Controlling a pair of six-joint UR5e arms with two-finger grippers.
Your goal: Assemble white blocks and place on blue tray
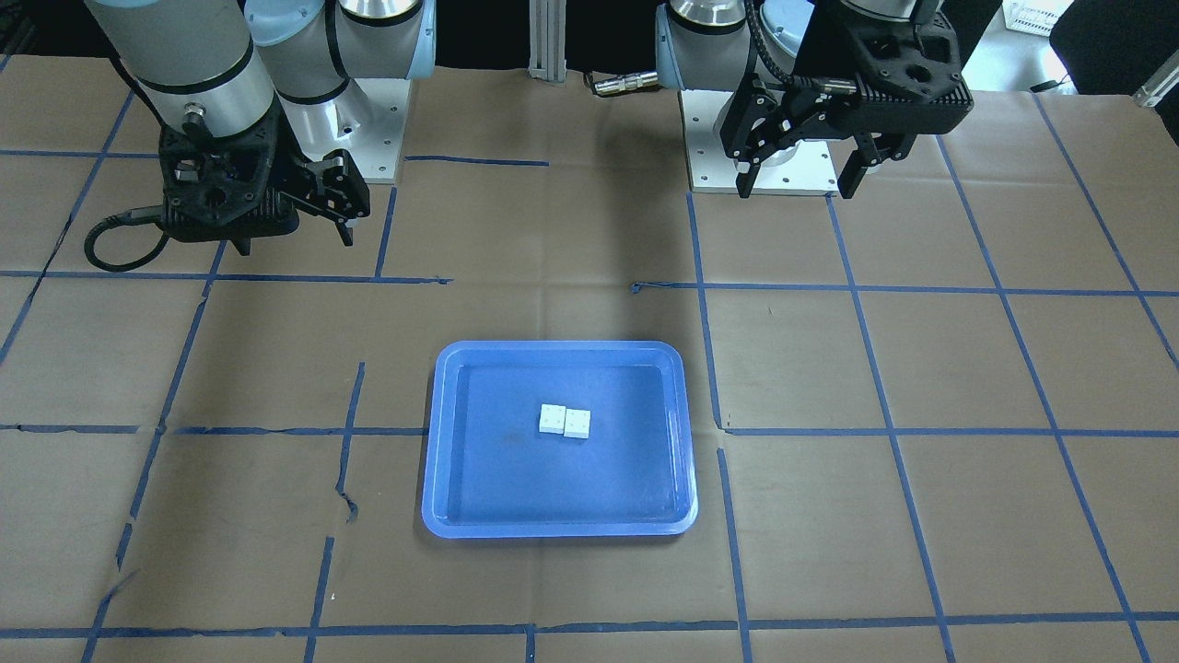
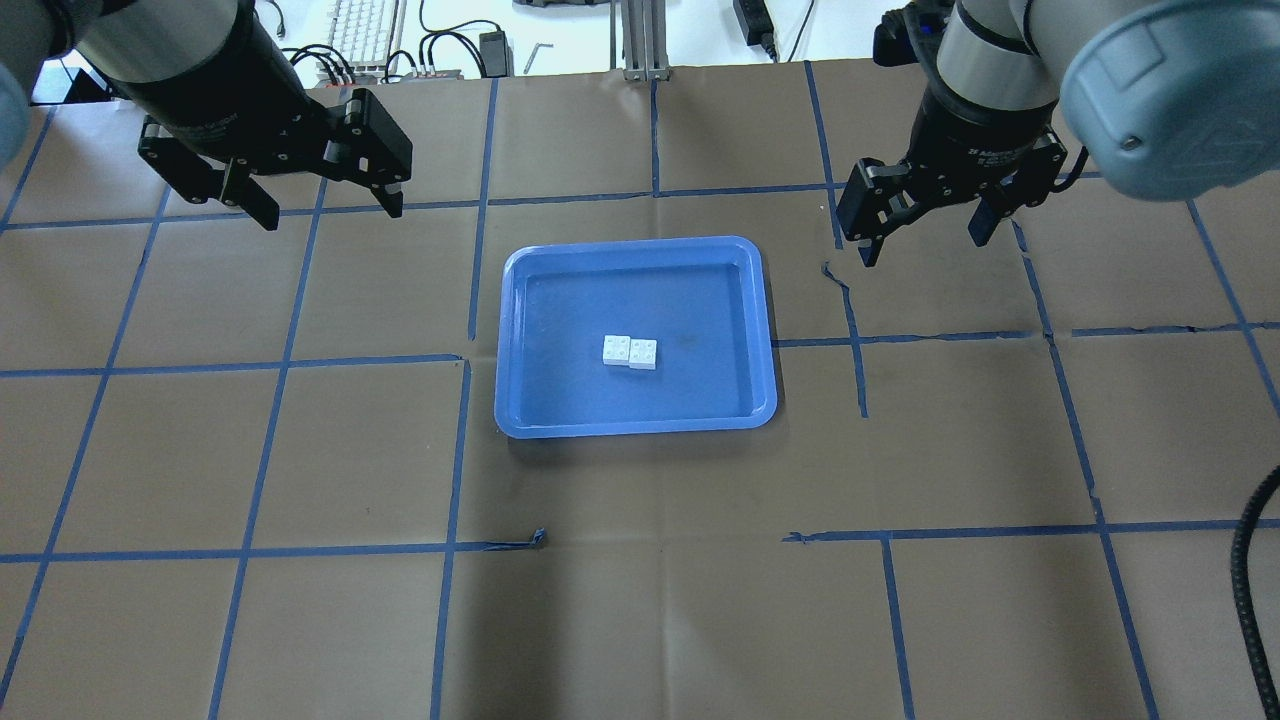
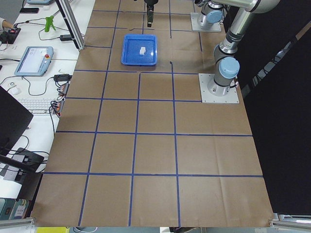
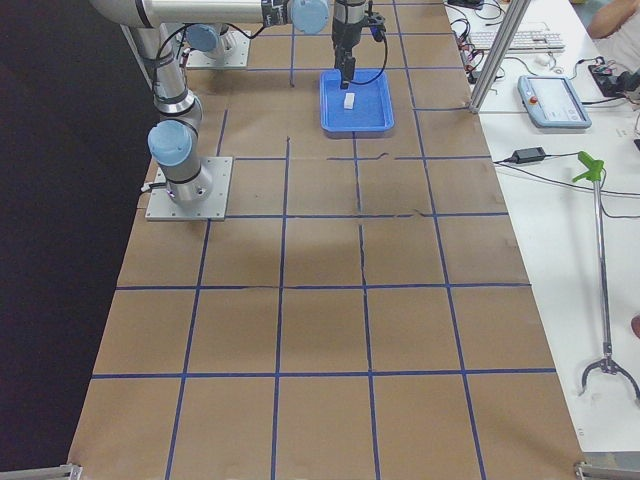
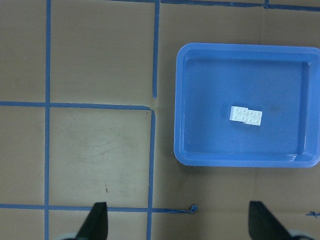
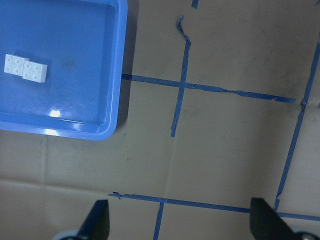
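Note:
Two white blocks (image 2: 617,349) (image 2: 643,354) lie side by side and touching near the middle of the blue tray (image 2: 640,243), studs up. They also show in the front view (image 1: 552,418) (image 1: 577,423), the left wrist view (image 5: 239,113) and the right wrist view (image 6: 13,64). I cannot tell whether they are locked together. My left gripper (image 2: 332,215) (image 1: 794,189) (image 5: 177,205) hovers open and empty, well off the tray's left side. My right gripper (image 2: 925,245) (image 1: 295,241) (image 6: 178,202) hovers open and empty, off the tray's right side.
Brown paper with a grid of blue tape (image 2: 470,360) covers the table. The arm bases (image 1: 774,175) (image 1: 373,138) stand at the robot's edge. A bench with a keyboard (image 3: 41,105) and a tablet (image 3: 33,59) runs along the far side.

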